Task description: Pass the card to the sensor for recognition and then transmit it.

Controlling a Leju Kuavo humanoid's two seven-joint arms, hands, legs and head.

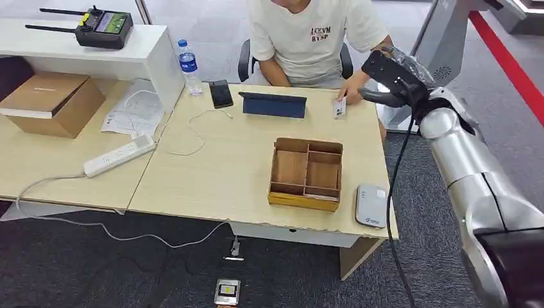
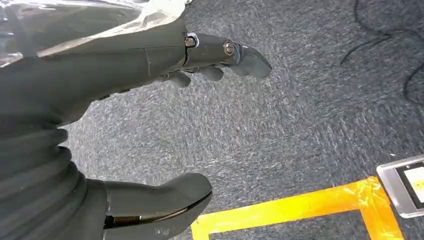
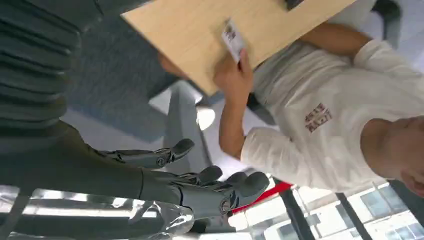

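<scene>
A person in a white T-shirt sits behind the table and holds a small white card [image 1: 339, 107] upright at the table's far right corner; the card [image 3: 232, 38] also appears in the right wrist view, pinched in the person's hand. My right hand [image 1: 389, 82] is raised just right of the card, fingers apart and holding nothing; its fingers [image 3: 200, 182] are spread in its wrist view. The white card sensor [image 1: 371, 205] lies near the table's front right corner. My left hand [image 2: 165, 115] hangs over grey carpet, fingers apart, with nothing in it.
A wooden divided tray [image 1: 306, 173] sits mid-table. A dark tablet [image 1: 274, 104], a phone [image 1: 221, 94], a water bottle [image 1: 188, 66] and a white cable lie behind it. A power strip [image 1: 119, 154] and cardboard box [image 1: 51, 102] are on the left. Orange floor tape [image 2: 300, 205] marks the carpet.
</scene>
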